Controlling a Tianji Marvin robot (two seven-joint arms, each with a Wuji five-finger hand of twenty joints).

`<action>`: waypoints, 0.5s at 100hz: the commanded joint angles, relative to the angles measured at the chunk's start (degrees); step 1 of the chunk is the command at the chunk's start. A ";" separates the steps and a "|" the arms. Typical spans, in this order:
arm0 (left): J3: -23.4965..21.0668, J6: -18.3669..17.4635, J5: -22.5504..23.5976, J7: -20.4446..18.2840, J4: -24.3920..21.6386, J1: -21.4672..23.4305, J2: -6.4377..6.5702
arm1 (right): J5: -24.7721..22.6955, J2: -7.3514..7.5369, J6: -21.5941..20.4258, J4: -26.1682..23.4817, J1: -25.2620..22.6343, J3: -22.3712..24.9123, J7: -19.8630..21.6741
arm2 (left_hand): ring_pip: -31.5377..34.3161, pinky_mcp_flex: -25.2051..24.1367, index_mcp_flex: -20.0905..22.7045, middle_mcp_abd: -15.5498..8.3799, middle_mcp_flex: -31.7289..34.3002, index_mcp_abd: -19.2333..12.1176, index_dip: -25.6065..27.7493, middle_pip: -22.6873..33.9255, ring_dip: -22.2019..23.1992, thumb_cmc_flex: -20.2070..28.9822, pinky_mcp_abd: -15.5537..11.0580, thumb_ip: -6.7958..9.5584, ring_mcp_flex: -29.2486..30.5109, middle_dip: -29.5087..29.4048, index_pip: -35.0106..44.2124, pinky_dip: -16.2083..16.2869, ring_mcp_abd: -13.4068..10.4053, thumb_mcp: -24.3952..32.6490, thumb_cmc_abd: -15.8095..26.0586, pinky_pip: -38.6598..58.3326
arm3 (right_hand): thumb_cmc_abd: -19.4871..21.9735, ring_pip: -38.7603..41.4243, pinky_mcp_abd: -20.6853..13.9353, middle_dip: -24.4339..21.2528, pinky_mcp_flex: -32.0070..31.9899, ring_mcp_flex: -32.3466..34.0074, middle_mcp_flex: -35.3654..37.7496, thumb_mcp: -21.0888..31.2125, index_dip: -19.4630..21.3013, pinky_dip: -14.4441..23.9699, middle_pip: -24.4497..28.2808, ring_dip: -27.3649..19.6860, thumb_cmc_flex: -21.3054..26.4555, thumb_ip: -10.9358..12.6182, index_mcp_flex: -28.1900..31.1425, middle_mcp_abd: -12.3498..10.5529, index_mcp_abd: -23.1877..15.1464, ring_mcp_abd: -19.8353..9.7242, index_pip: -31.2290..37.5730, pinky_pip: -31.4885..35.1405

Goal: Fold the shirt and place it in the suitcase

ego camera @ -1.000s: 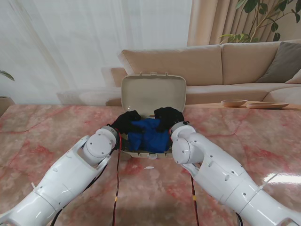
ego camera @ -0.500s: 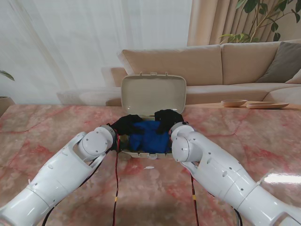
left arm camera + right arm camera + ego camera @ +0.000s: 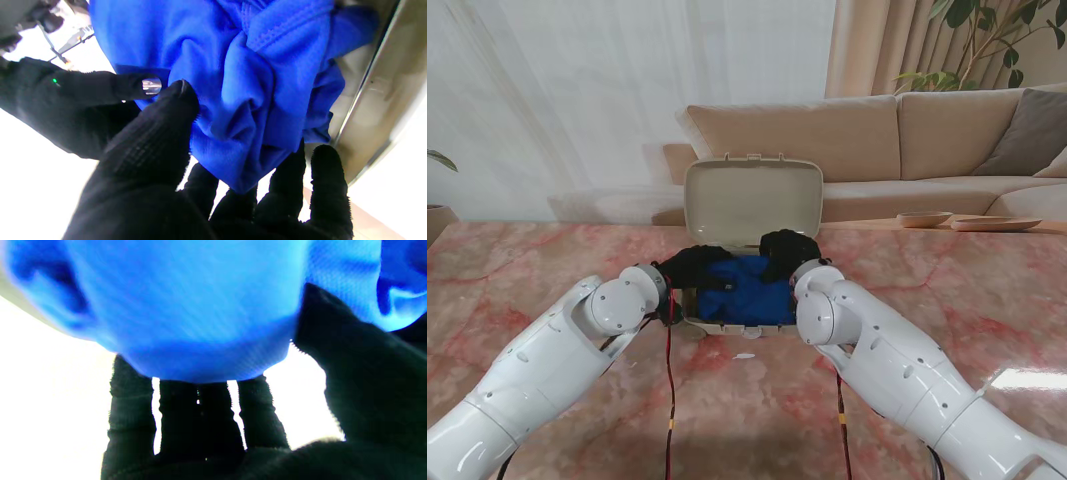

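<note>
The blue shirt (image 3: 742, 290) lies bunched inside the small beige suitcase (image 3: 727, 328), whose lid (image 3: 752, 200) stands open on the far side. My black-gloved left hand (image 3: 695, 265) is at the shirt's left edge, and my right hand (image 3: 787, 250) is at its far right corner. In the left wrist view my left hand (image 3: 150, 150) is opening around a fold of the shirt (image 3: 253, 83), thumb and fingers apart, beside the suitcase wall (image 3: 377, 100). In the right wrist view my right hand (image 3: 350, 373) has its fingers on one side of the shirt (image 3: 186, 306) and its thumb on the other.
The suitcase sits on a pink marble table (image 3: 947, 300). A wooden bowl (image 3: 924, 218) and a flat wooden dish (image 3: 997, 223) stand at the far right edge. A small white scrap (image 3: 745, 356) lies just nearer to me than the suitcase. A beige sofa stands behind the table.
The shirt has sunk lower and spread wider in the suitcase. My left elbow has swung out to the left and dropped. The right arm has barely moved.
</note>
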 commanded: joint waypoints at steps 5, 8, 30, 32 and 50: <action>-0.41 -0.54 1.53 -0.84 -1.62 0.47 1.08 | -0.47 0.33 0.23 -0.84 -0.41 0.33 1.15 | -3.40 -2.71 -1.53 0.06 -2.95 -1.98 -0.71 -2.28 -1.96 -1.76 0.38 1.54 -4.33 -1.06 -1.86 -1.67 0.65 -2.57 1.83 -2.71 | 0.27 -4.11 1.43 -2.36 -3.32 -4.29 -3.64 -0.81 -0.53 -1.28 -2.37 -1.86 -2.66 1.97 -1.71 1.86 1.21 1.03 -4.72 -3.18; -0.53 -0.66 2.37 -1.53 -2.14 0.59 1.44 | -0.57 0.39 0.32 -0.99 -0.44 0.40 1.31 | -4.36 -3.48 -1.73 -0.06 -3.42 -2.44 -0.85 -3.03 -2.80 -2.29 0.53 1.60 -5.24 -1.51 -2.91 -2.02 0.32 -4.13 2.66 -3.80 | 0.51 -5.24 -1.18 -2.87 0.33 -4.98 -4.12 -1.19 -0.66 -0.78 -2.93 -2.24 -2.87 1.96 -1.64 1.96 1.40 1.21 -6.01 -1.39; -1.59 -3.29 7.63 -6.22 -5.11 1.17 3.72 | -1.12 0.68 1.07 -2.20 -0.92 1.00 1.94 | -7.23 -5.31 -1.27 -0.44 -5.14 -3.48 -0.22 -5.16 -4.74 -1.41 0.77 2.60 -7.79 -2.76 -6.31 -0.31 -0.54 -21.62 9.15 -8.61 | 1.12 -9.84 -0.02 -4.69 -2.73 -8.02 -6.02 -2.41 -0.13 -1.25 -5.09 -3.65 -3.72 1.89 -1.54 2.65 2.23 1.84 -11.08 -7.43; -1.72 -3.36 7.77 -6.60 -5.37 1.26 3.85 | -1.21 0.71 1.10 -2.31 -0.96 1.05 1.97 | -7.70 -5.32 -1.20 -0.43 -5.11 -3.47 -0.41 -5.47 -5.02 -1.40 0.67 2.59 -8.12 -2.92 -6.69 -0.52 -0.76 -22.20 9.41 -9.01 | 1.13 -10.01 -0.85 -4.75 -1.43 -8.18 -6.13 -2.44 -0.08 -0.88 -5.17 -3.70 -3.72 1.89 -1.57 2.66 2.26 1.85 -11.27 -6.59; -3.65 -3.29 11.22 -9.21 -8.42 2.67 5.08 | -1.93 0.97 1.78 -3.30 -1.32 1.62 2.37 | -9.43 -6.37 -1.03 0.01 -5.83 -3.60 -1.01 -6.62 -5.89 -1.70 0.27 2.76 -9.81 -3.42 -8.84 -1.08 -0.93 -25.47 11.59 -11.37 | 1.28 -13.88 -1.99 -5.43 -0.13 -10.71 -6.97 -2.82 0.59 -0.80 -5.99 -5.30 -4.04 1.87 -1.53 2.94 2.74 2.57 -13.51 -11.43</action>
